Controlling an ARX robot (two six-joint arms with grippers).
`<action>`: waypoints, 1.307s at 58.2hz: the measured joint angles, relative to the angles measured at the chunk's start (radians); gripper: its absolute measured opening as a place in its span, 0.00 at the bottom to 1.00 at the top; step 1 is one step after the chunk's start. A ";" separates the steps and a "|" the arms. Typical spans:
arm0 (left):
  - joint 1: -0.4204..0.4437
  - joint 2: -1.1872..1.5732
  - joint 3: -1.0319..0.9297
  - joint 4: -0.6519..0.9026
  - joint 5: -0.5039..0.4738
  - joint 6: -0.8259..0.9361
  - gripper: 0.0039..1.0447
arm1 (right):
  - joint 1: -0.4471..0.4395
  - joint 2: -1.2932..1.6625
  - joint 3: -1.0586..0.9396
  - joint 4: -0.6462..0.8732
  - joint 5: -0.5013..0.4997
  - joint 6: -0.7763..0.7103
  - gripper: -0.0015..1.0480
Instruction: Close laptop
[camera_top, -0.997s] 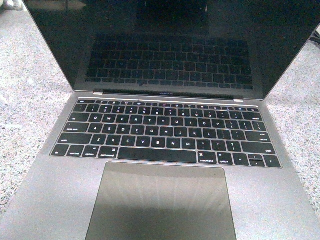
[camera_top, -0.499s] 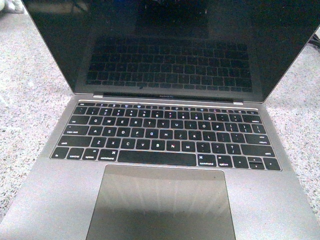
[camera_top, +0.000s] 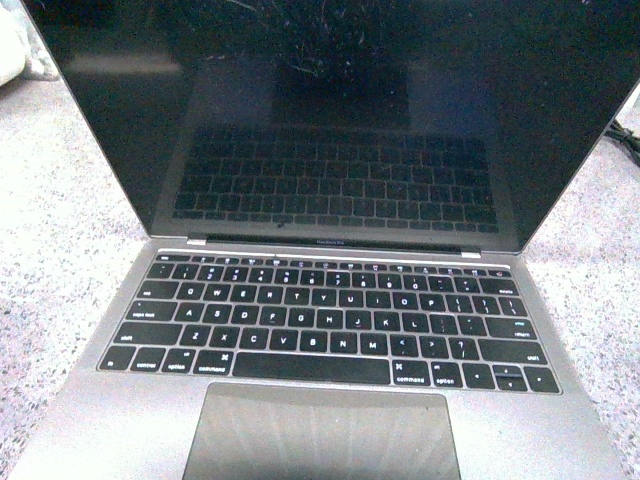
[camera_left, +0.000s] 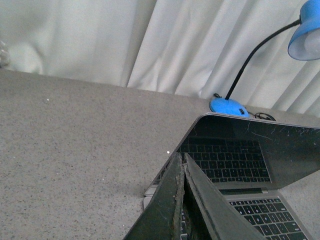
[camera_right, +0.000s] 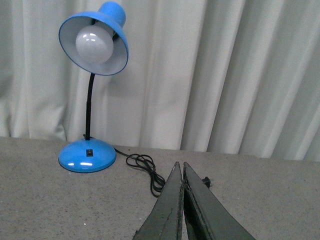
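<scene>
Slim grey metal laptop (camera_top: 330, 330) open, glossy screen (camera_top: 330, 120); left pincer (camera_left: 181, 156) & right pincer (camera_right: 181, 165) pinched together.

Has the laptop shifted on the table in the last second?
Cannot tell: the laptop sits lower in frame, but the white object beside it dropped too.

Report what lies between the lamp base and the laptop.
Left wrist view: speckled grey tabletop and the lamp's black cord show between the round blue lamp base and the space-grey laptop.
</scene>
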 joint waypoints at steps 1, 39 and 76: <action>-0.006 0.015 0.007 0.002 -0.002 0.004 0.04 | 0.001 0.025 0.012 0.012 -0.007 -0.009 0.01; -0.127 0.352 0.378 0.010 0.018 0.336 0.04 | 0.244 0.443 0.555 -0.144 -0.137 -0.392 0.01; -0.230 0.518 0.296 0.023 0.063 0.602 0.04 | 0.365 0.698 0.617 -0.507 -0.311 -0.380 0.01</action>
